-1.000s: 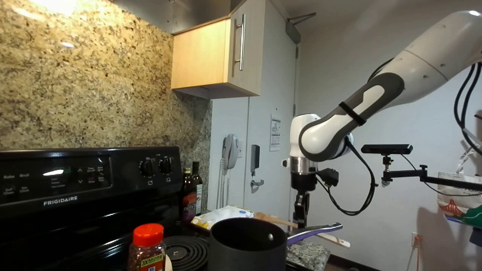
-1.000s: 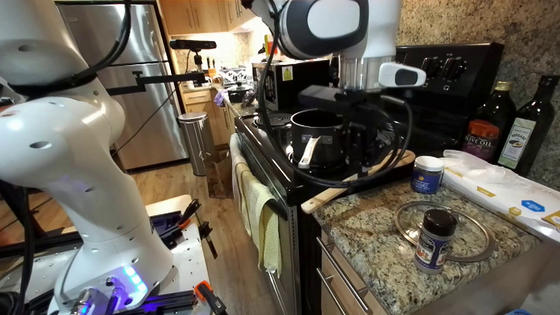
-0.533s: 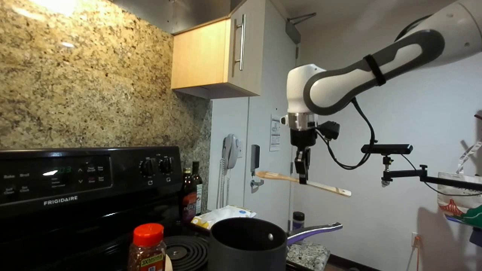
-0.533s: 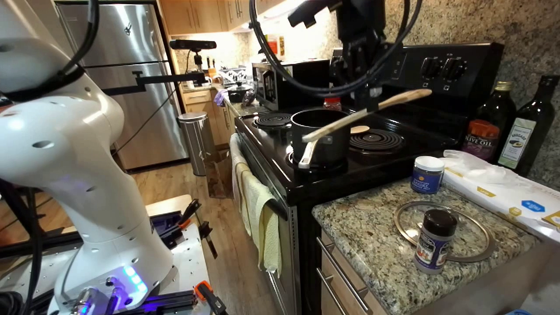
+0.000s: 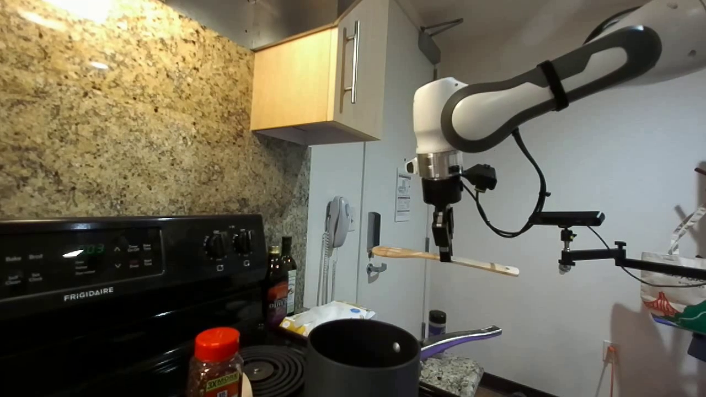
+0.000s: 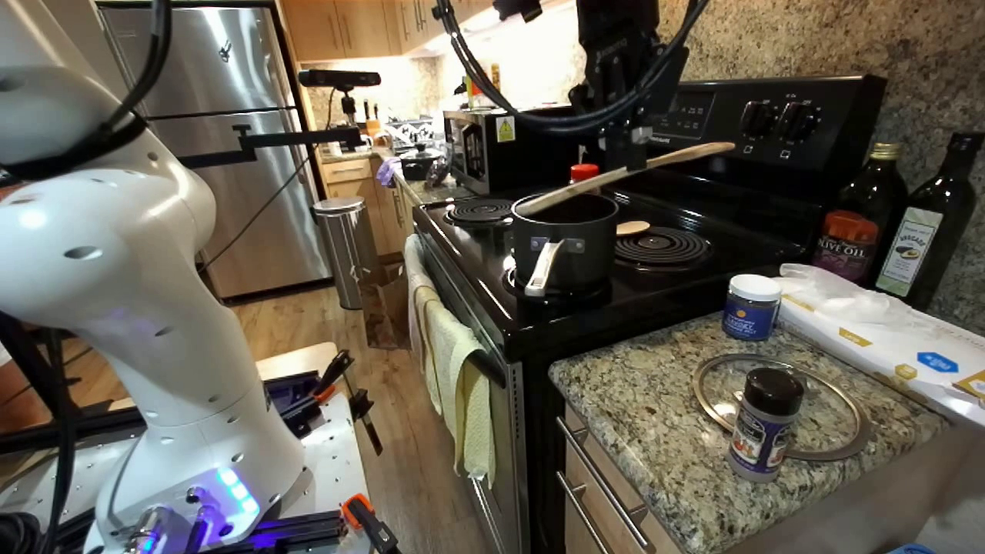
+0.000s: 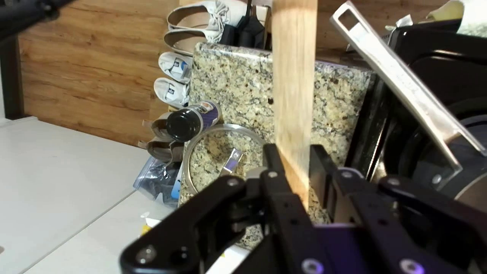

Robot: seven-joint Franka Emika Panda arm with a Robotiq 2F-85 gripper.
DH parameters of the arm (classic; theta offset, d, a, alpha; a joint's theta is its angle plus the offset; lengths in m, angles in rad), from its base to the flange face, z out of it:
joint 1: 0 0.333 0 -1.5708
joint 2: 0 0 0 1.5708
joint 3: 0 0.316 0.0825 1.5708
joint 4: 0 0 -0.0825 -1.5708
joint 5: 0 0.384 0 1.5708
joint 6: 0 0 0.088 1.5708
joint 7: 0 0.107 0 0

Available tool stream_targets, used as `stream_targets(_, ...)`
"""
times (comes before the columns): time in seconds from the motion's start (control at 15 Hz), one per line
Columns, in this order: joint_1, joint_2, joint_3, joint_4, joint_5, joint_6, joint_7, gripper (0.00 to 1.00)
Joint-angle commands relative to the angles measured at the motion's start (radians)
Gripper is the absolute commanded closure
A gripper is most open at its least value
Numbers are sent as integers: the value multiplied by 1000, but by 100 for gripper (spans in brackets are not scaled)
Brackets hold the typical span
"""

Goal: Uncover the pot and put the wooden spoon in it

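Note:
My gripper (image 5: pixel 445 257) is shut on the wooden spoon (image 5: pixel 402 253) near its middle. It holds the spoon in the air, nearly level, higher than the pot. The gripper (image 6: pixel 636 158) and spoon (image 6: pixel 685 156) also show in an exterior view, where the handle end overlaps the pot's opening. In the wrist view the spoon (image 7: pixel 293 76) runs up between the fingertips (image 7: pixel 292 156). The dark grey pot (image 5: pixel 361 380) is uncovered and stands on a front burner; it also shows here (image 6: pixel 565 265). The glass lid (image 6: pixel 858 431) lies on the granite counter, also in the wrist view (image 7: pixel 228 127).
The pot's handle (image 6: pixel 544 269) points out toward the counter side. A red-capped jar (image 5: pixel 216 366) stands on the stove beside the pot. A tan wooden head (image 6: pixel 632 228) lies behind the pot. A black-capped shaker (image 6: pixel 766 423), blue jar (image 6: pixel 750 312) and bottles (image 6: pixel 916 231) stand right.
The gripper has lifted the spoon from low beside the counter to well above the pot's height. Since half a second ago it has risen slightly, and the spoon has shifted toward the pot.

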Motion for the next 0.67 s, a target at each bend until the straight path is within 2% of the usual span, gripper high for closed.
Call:
stream_targets(0.0, 59, 110, 49, 212, -27, -232, -74, 87)
stream_targets(0.33, 144, 319, 105, 489, -33, -412, -197, 88)
stream_targets(0.6, 155, 460, 111, 604, -44, -497, -343, 88)
